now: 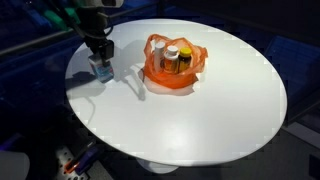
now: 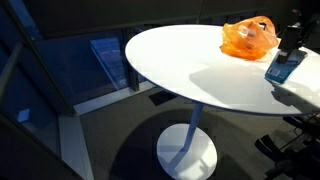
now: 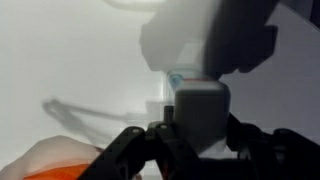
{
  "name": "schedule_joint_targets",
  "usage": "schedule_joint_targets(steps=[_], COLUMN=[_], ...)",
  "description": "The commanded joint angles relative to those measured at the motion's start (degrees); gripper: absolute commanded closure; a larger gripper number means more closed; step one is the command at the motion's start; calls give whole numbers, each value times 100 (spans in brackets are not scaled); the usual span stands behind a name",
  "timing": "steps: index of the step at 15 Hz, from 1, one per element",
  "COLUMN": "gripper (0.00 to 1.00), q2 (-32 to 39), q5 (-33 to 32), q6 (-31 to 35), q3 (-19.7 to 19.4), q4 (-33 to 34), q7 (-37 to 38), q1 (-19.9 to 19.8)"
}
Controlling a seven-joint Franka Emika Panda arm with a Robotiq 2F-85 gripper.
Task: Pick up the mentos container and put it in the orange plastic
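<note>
The mentos container (image 1: 102, 69), a small white tub with a blue label, sits between my gripper's (image 1: 100, 62) fingers at the left side of the white round table (image 1: 220, 110). It also shows in an exterior view (image 2: 283, 68) and in the middle of the wrist view (image 3: 200, 110). The gripper (image 2: 290, 55) is shut on it, at or just above the tabletop. The orange plastic (image 1: 173, 68) lies crinkled near the table's middle, a short way from the gripper. It shows in an exterior view (image 2: 248, 38) and as an orange patch at the bottom left of the wrist view (image 3: 50, 162).
An orange-yellow white-capped bottle (image 1: 172, 54) and a dark bottle (image 1: 185, 58) stand inside the orange plastic. Only shadows lie on the table between the gripper and the bag. The table edge is close to the gripper.
</note>
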Motion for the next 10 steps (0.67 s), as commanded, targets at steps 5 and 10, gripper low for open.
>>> schedule_joint_targets(steps=[5, 10], gripper=[78, 78], q2=[-309, -364], q5=[76, 148], q6=[-137, -288], q3=[-213, -421], q4=[234, 653], q7=[-27, -47], q1=[-246, -457])
